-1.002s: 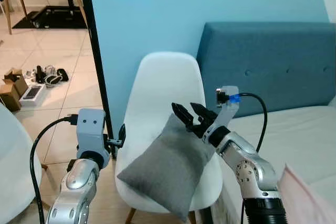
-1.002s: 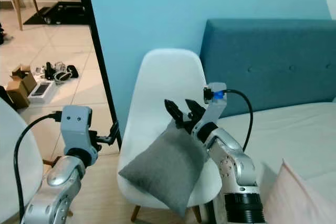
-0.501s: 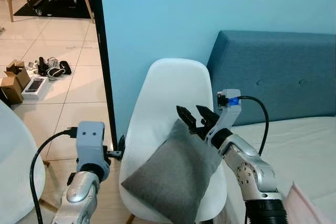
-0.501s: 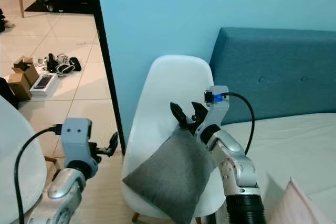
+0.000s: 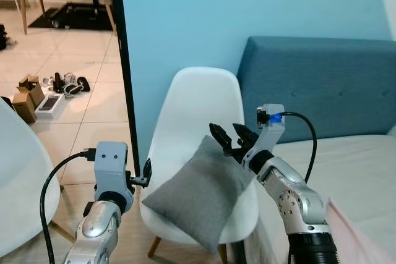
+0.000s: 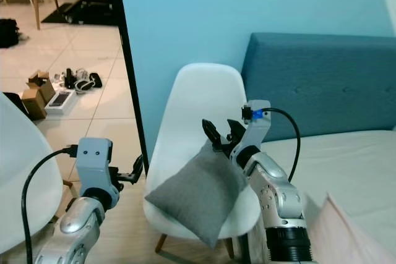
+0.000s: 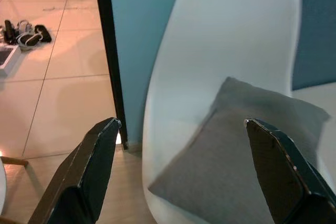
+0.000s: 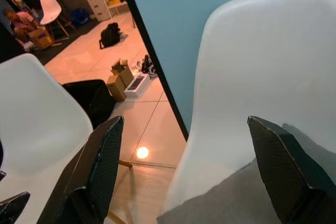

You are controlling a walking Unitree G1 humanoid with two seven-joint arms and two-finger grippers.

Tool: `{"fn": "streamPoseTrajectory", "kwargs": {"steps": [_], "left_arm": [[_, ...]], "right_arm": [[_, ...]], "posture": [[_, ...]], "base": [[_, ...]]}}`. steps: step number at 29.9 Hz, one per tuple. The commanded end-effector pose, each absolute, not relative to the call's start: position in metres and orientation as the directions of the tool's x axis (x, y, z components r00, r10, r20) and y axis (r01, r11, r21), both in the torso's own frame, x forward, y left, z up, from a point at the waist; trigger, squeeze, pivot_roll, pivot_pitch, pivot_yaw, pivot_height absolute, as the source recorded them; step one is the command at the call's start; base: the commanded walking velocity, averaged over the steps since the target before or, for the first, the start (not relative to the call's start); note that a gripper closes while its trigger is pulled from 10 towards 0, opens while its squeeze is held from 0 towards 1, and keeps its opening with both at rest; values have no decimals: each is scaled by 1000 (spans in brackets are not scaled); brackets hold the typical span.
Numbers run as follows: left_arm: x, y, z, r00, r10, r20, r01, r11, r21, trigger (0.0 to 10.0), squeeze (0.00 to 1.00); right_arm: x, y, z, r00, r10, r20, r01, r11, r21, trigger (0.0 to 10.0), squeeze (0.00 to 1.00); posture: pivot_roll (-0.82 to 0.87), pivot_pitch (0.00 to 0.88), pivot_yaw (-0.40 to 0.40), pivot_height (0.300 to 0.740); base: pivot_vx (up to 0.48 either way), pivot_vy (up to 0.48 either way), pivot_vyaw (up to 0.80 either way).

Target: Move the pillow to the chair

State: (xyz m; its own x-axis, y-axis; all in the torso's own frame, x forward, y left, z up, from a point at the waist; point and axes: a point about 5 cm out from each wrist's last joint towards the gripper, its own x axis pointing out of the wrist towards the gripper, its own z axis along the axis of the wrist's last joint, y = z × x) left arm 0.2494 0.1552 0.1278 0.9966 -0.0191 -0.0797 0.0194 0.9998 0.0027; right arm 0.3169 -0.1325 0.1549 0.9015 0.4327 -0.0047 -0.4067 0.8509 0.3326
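**A:** so how far along is this one? reading it left to right.

**B:** Far left there's just the edge of another white chair (image 5: 21,183) at about 9 o'clock, and clutter on the tiled floor (image 5: 74,100) up around 10. Then the left gripper (image 5: 143,174) — down at 7 o'clock, off the chair's left edge, touching nothing. From its wrist camera the two black fingers (image 7: 89,166) stand wide apart with the chair between them.

**A:** and the pillow?

**B:** The grey pillow (image 5: 195,196) is on the seat of the white chair (image 5: 198,100), dead centre. It's tilted, top corner leaning toward the backrest, bottom corner poking out over the front edge of the seat at 6 o'clock. Chair stands against the blue wall, just beside the bed's blue headboard (image 5: 322,85) at 2 o'clock.

**A:** so is it done?

**B:** I'd say not yet — the pillow the task wants moved is still on the bed. The right gripper (image 5: 230,140) sits just above the pillow's top corner, fingers spread, not pinching fabric. Whether a fingertip brushes the cloth, I can't tell.

**A:** anything left?

**B:** My guess: pull the right arm clear without dragging that corner. The overhang looks a bit sketchy, so maybe a nudge backward. Something pale pink (image 5: 356,233) shows at 5 o'clock on the bed, the pillow still to be moved.
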Motion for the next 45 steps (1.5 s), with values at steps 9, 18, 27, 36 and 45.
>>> {"fn": "streamPoseTrajectory", "kwargs": {"steps": [9,18,27,36,45], "left_arm": [[249,155,127,996,-20,-87,21,1000,8,10000,0],[250,155,127,996,-21,-86,22,1000,6,10000,0],[250,154,128,996,-26,-82,27,1000,6,10000,0],[250,153,128,997,-27,-77,27,1000,2,10000,0],[251,155,131,998,-15,-54,15,1000,7,10000,0]], "right_arm": [[319,-133,155,909,417,-3,-391,855,339,10000,0],[319,-134,155,912,411,-3,-386,859,337,10000,0],[320,-137,156,923,385,0,-363,871,331,10000,0],[321,-139,155,932,361,-17,-335,882,333,10000,0],[322,-144,152,950,310,-41,-279,899,338,10000,0]], "posture": [[-54,0,-111,740],[-54,0,-111,740],[-57,0,-114,740],[-59,0,-114,740],[-59,0,-117,740]], "base": [[-405,0,0],[-412,0,0],[-414,0,-86],[-414,0,-775],[-177,0,-772]]}}
